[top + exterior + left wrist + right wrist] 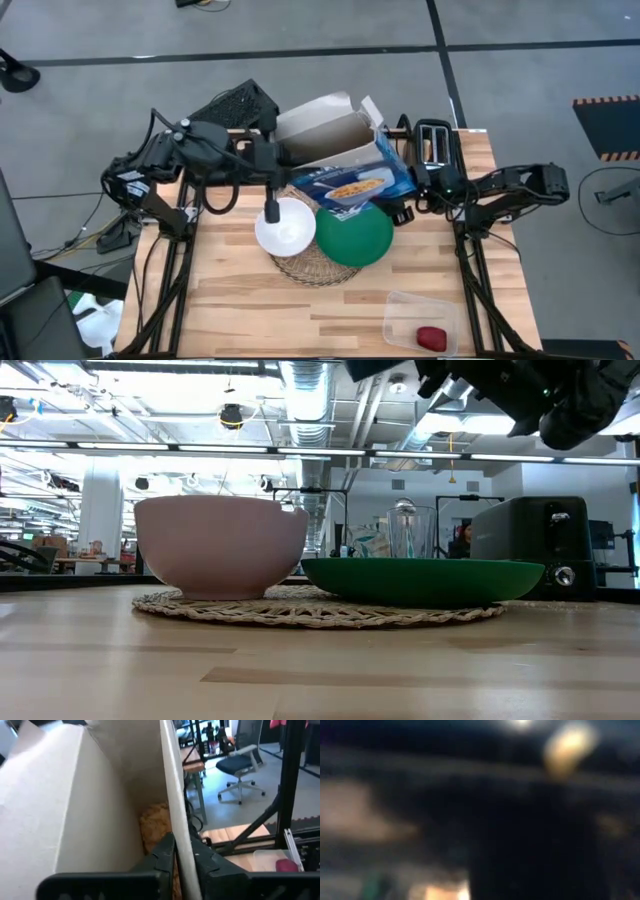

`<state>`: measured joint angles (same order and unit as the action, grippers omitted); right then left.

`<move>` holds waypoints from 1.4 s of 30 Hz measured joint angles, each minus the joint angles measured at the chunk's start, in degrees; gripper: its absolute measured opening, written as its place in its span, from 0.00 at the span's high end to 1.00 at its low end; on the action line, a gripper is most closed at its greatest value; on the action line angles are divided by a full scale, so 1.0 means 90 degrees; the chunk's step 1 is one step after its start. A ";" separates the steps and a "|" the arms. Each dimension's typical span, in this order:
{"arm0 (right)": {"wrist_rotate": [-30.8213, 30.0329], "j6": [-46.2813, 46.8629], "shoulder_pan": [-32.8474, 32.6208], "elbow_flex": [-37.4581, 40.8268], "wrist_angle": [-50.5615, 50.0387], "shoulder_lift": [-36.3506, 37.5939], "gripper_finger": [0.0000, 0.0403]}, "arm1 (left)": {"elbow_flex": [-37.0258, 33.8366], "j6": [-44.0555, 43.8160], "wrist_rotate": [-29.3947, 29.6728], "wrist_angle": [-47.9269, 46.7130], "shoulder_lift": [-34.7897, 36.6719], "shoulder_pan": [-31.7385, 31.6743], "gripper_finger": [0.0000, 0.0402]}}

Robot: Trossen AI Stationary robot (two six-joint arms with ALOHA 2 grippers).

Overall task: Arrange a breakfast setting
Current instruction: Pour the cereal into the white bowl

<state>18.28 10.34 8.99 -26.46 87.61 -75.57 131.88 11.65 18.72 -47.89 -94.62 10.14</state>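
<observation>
**Cereal box held up by its wall, pour not yet made**

Pale butcher-block table filled the middle of the high view, and on it you had one wicker mat (312, 262) carrying one white bowl (286, 225) and, touching it at centre frame, one green plate (355, 236). Above them the one blue-and-white cereal box (345, 160) lay tipped with its mouth open, the left gripper (272, 160) at its upper-left edge and the right gripper (408, 198) at its right end, beside the black toaster (434, 142). One red apple (431, 337) sat in the clear tub (421, 322) at lower right.

From table height you saw the bowl (220, 546) at left, the plate (424, 579) at right and one clear glass (412, 531) behind.

Your left wrist view showed the left fingers (161, 861) pinched shut on the box's cardboard wall (172, 805), cereal (156, 827) inside.

Your right wrist view showed nothing readable; I cannot tell that gripper's state.

I judged pouring cereal the step in hand; next you needed the mouth tilted over the bowl.
</observation>
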 joint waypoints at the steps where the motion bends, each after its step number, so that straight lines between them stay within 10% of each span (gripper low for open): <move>1: 0.0029 0.0017 0.0027 0.0029 -0.0037 0.0051 0.20 | -0.0002 -0.0042 0.0050 -0.0048 0.0009 0.0011 0.92; 15: -0.0032 0.0009 0.0157 0.0396 -0.1239 0.1102 0.20 | -0.0005 -0.0189 0.1232 -0.0498 0.0678 0.0014 0.54; 27: 0.0040 0.0018 0.0168 0.0831 -0.2921 0.2207 0.20 | 0.0000 -0.0985 0.1545 -0.1631 0.1242 0.0145 0.53; 42: 0.0124 -0.0030 -0.0286 0.0949 -0.4993 0.3191 0.20 | -0.1261 -0.3641 0.4542 -0.3725 0.1604 0.2563 0.53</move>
<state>19.40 10.07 6.41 -17.91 42.67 -46.85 120.53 -21.12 59.60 -81.41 -80.18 33.21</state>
